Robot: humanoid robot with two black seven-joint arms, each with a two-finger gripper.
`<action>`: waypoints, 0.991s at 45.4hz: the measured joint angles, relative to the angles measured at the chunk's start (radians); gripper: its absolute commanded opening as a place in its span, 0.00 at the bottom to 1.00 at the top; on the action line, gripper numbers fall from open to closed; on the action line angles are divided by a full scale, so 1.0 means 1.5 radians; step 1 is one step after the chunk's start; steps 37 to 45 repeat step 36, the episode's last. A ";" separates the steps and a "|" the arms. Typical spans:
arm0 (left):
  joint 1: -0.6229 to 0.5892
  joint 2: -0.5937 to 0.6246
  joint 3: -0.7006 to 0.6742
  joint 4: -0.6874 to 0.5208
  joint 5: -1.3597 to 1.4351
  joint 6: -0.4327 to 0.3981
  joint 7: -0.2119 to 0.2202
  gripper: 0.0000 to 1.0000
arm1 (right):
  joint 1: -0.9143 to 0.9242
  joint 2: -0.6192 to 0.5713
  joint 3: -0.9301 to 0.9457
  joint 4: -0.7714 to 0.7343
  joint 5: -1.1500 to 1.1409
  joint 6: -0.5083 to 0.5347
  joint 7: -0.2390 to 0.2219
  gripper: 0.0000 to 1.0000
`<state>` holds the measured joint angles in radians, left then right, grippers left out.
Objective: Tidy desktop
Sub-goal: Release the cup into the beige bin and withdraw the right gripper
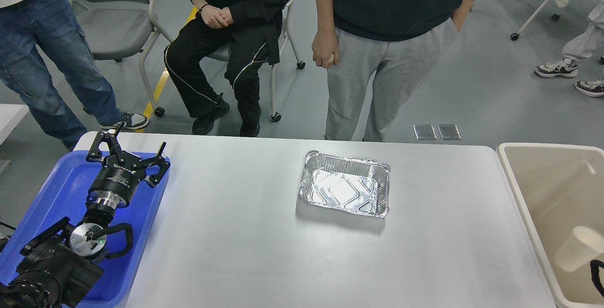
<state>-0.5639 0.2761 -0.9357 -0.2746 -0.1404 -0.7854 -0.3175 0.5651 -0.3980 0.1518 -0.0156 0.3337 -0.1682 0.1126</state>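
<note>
The white desktop (pixel 236 251) fills the middle of the head view. An empty foil tray (pixel 344 190) sits on it, right of centre. My left gripper (pixel 138 142) hangs open and empty over the far part of the blue plastic tray (pixel 61 190) at the left edge. A pale paper cup (pixel 573 249) lies tilted inside the beige bin (pixel 514 190) at the right. Only a small black curved part of my right arm (pixel 596 272) shows at the right edge, beside the cup. Its fingers are out of view.
Several people stand or sit just beyond the table's far edge, one in grey trousers (pixel 377 91) close behind the foil tray. Grey wheeled chairs (pixel 118 20) stand at the back left.
</note>
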 measured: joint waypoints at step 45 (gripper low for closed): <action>0.000 -0.001 0.000 0.000 -0.001 0.000 -0.001 1.00 | -0.131 -0.163 0.572 0.704 -0.327 0.098 0.132 1.00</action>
